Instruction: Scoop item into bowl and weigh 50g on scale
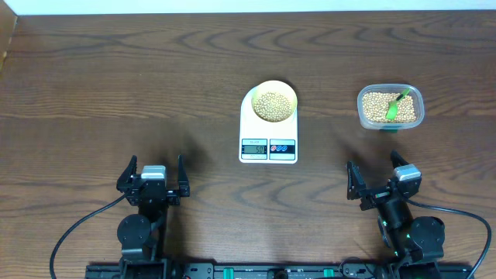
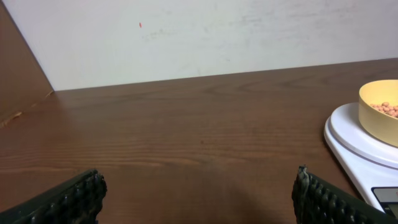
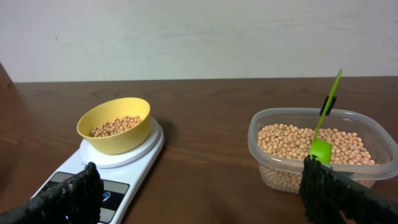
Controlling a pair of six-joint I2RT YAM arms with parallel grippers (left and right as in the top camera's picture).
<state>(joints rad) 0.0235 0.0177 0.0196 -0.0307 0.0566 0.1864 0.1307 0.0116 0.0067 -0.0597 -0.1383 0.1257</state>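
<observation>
The pale yellow bowl [image 1: 273, 101] stands on the white scale [image 1: 269, 147] at the table's middle and holds tan beans [image 1: 272, 106]. The bowl [image 3: 115, 126], its beans [image 3: 115, 126] and the scale [image 3: 138, 155] also show in the right wrist view; bowl [image 2: 379, 113] and scale [image 2: 354, 143] show at the right edge of the left wrist view. My left gripper [image 1: 153, 180] [image 2: 199, 193] is open and empty near the front left. My right gripper [image 1: 380, 180] [image 3: 202, 190] is open and empty near the front right, well short of the scale.
A clear plastic container [image 1: 390, 108] [image 3: 320, 152] of beans stands right of the scale, with a green scoop [image 1: 396, 105] [image 3: 323, 127] standing in it. The scale's display [image 1: 254, 147] is lit. A pale wall runs behind the table's far edge.
</observation>
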